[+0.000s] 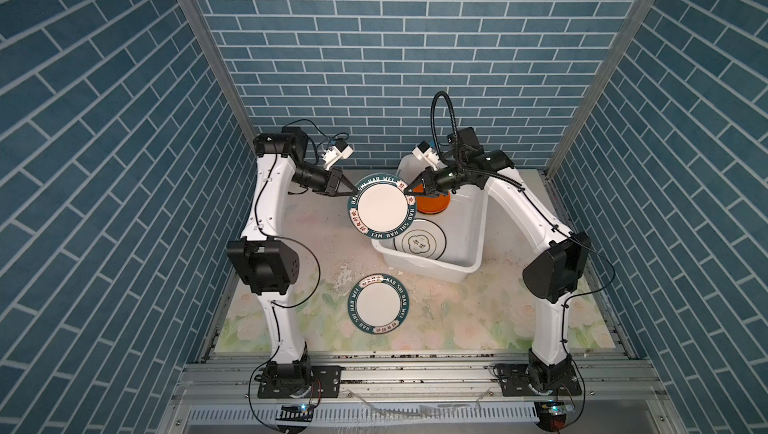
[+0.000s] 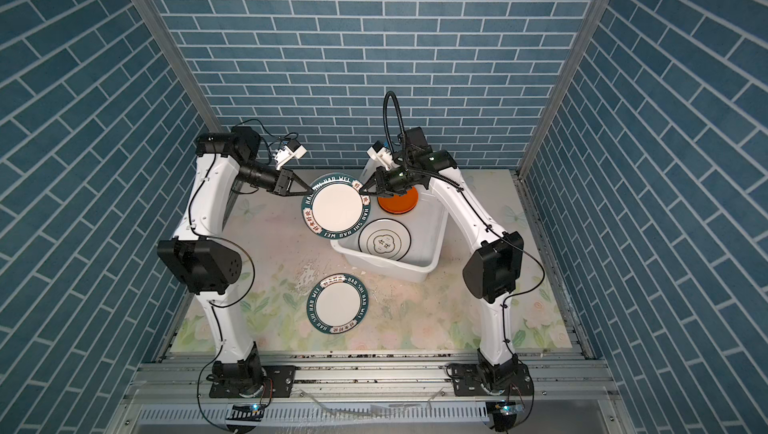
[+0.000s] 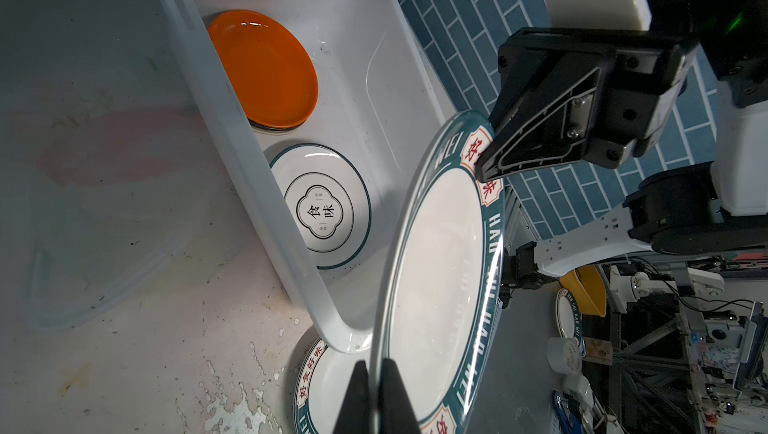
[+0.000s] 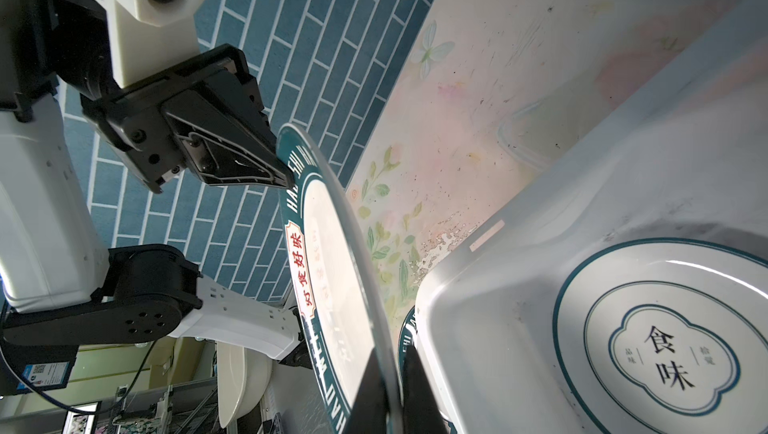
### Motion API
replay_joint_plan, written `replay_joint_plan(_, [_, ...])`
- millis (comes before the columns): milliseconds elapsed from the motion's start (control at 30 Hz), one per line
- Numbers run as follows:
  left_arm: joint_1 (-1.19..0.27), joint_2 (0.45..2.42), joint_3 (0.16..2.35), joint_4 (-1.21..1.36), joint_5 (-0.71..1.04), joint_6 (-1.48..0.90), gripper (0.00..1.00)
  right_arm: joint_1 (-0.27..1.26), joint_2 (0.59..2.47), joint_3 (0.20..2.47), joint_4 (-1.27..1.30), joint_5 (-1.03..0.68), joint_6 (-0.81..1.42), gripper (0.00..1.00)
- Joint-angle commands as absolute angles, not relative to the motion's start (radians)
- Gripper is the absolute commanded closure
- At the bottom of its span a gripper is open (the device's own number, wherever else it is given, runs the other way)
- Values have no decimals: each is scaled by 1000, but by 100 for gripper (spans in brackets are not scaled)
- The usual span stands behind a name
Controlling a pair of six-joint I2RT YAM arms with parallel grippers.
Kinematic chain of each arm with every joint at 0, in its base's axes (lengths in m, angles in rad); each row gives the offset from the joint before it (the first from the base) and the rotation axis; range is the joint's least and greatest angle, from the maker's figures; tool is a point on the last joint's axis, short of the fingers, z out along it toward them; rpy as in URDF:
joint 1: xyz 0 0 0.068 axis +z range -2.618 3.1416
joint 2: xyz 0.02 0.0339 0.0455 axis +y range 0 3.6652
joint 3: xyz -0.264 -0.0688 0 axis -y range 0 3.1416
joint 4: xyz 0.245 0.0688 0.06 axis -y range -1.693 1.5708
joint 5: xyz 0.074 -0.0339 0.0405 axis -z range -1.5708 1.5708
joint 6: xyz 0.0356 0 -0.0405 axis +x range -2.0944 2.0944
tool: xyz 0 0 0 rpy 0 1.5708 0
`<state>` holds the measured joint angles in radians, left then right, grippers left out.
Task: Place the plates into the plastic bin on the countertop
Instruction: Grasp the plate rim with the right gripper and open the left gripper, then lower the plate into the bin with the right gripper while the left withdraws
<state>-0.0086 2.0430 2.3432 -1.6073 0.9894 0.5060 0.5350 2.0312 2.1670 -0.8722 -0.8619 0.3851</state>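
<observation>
Now the left end effector [image 1: 351,191] and right end effector [image 1: 409,191] pinch the raised plate [image 1: 382,206] at ten and two o'clock, bin [image 1: 432,270] at four, nearer the right.

The left arm [image 1: 266,203] and right arm [image 1: 536,220] are built of smooth white shell links joined by bulky black motor housings [image 1: 262,265], some dotted with round holes. Thin black cables [image 1: 319,272] run along the links. The left gripper [image 1: 352,191] and right gripper [image 1: 409,191] are black, with triangular ribbed fingers [image 3: 494,162] and small silver screws [image 3: 572,133]. White blocky camera mounts [image 4: 137,16] top each wrist. Black bolted base plates [image 1: 328,382] carry the arms. A ribbed black hose [image 1: 451,108] belongs to the right arm.
</observation>
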Motion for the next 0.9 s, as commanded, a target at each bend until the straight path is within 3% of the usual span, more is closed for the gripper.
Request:
replay_joint_plan(0, [-31, 2042, 2341, -1787, 1021, 536, 74, 537, 2008, 2155, -840, -851, 433, 100])
replay_joint_plan(133, [-30, 2037, 2339, -1786, 986, 535, 42, 531, 2003, 2146, -832, -851, 432, 100])
replay_joint_plan(267, [-29, 2026, 2335, -1767, 947, 521, 31, 514, 1985, 2115, -803, -856, 447, 100])
replay_joint_plan(600, [10, 2016, 2402, -1761, 871, 524, 26, 410, 1899, 1931, -709, -852, 463, 100])
replay_joint_plan(867, [21, 1961, 2511, -1747, 751, 637, 22, 326, 1920, 1904, -879, -711, 279, 100])
